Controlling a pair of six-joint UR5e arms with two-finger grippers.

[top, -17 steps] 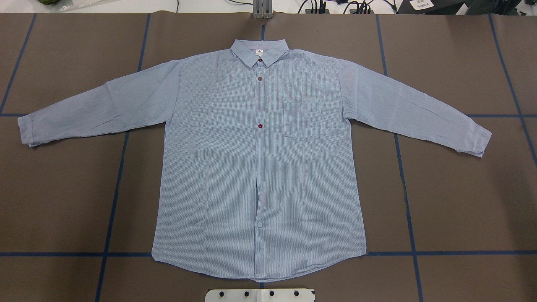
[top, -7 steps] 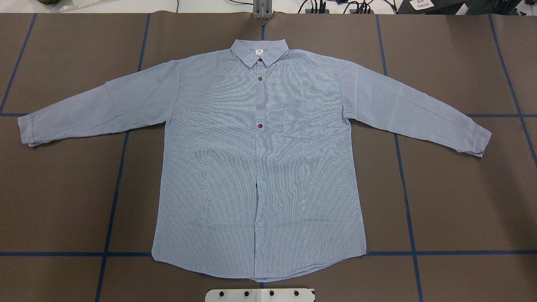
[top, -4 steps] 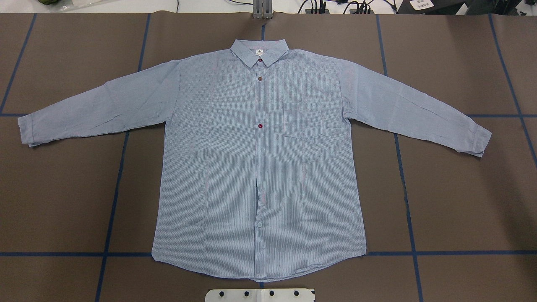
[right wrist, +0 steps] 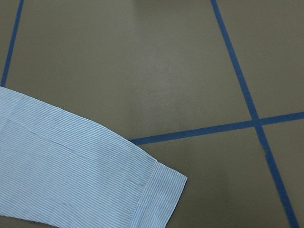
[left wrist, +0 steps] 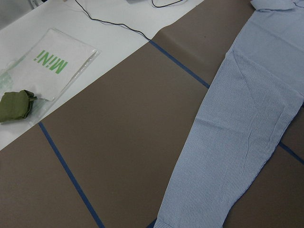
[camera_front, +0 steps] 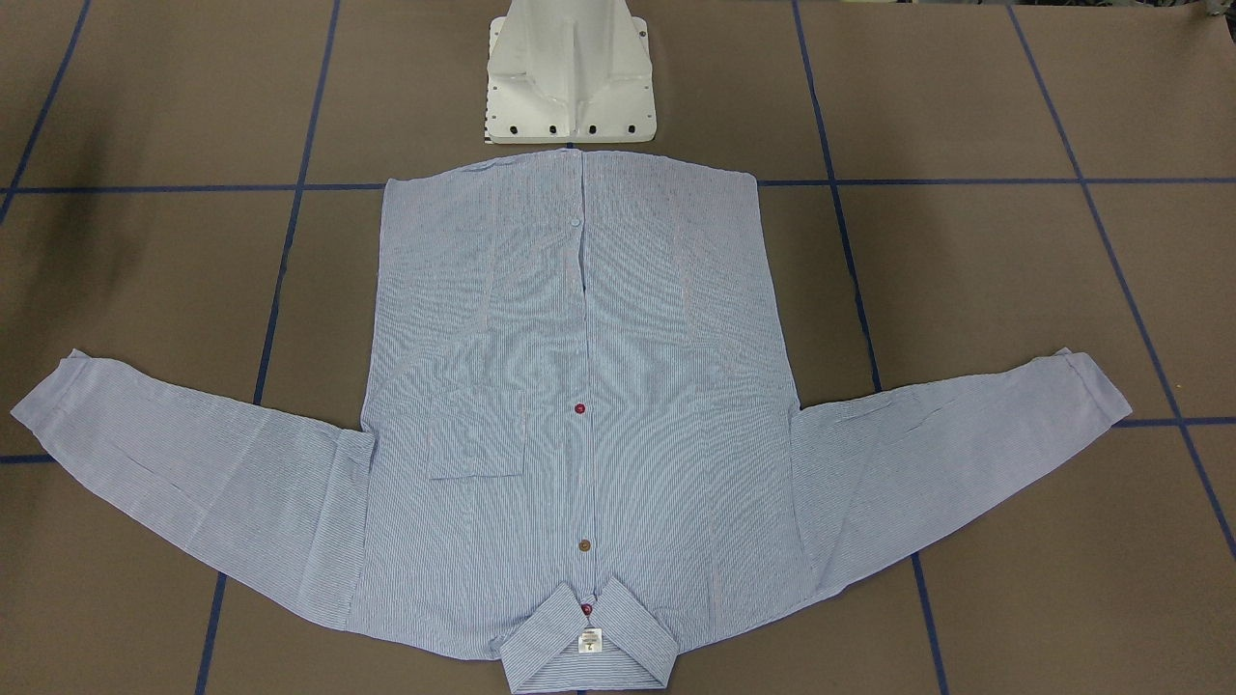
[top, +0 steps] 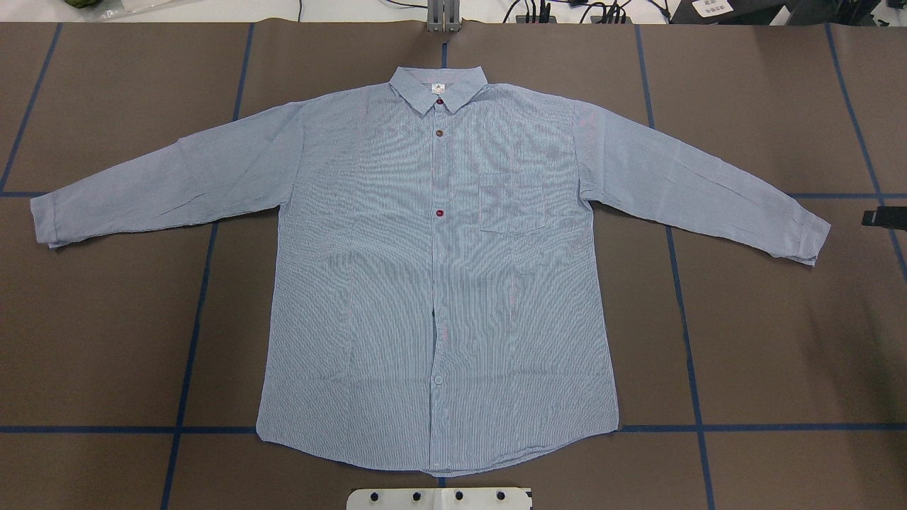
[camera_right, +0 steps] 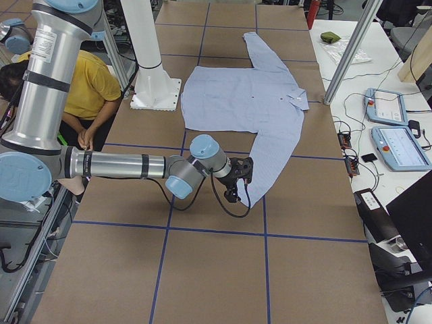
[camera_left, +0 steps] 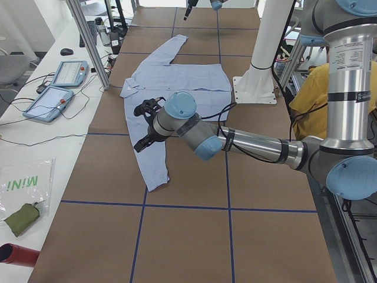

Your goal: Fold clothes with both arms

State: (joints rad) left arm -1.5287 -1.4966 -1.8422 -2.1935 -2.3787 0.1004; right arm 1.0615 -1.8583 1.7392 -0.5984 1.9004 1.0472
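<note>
One light-blue shirt (top: 439, 283) with fine white pinstripes lies flat, front side up, in the middle of the table (top: 779, 340). The table is covered in matte brown paper gridded with blue tape. The collar (top: 438, 88) points away from the robot, the hem sits just beside the white base (camera_front: 570, 72), and both sleeves are spread wide. It's thin woven cloth with soft creases in the sleeves, a square chest pocket (top: 511, 203) and red and brown buttons.

Overhead and front views barely show the arms, only a black sliver (top: 886, 218) at the overhead's right edge. The side views have them: the left gripper (camera_left: 141, 125) is near one sleeve and the right gripper (camera_right: 241, 181) is by the other sleeve's end. Honestly can't tell whether either pincer is spread or clenched.

The right wrist cam gets the banded cuff (right wrist: 161, 199) up close. The left wrist cam catches a green pouch (left wrist: 14, 105) on a clear plastic bag (left wrist: 57, 57) off the paper.
</note>
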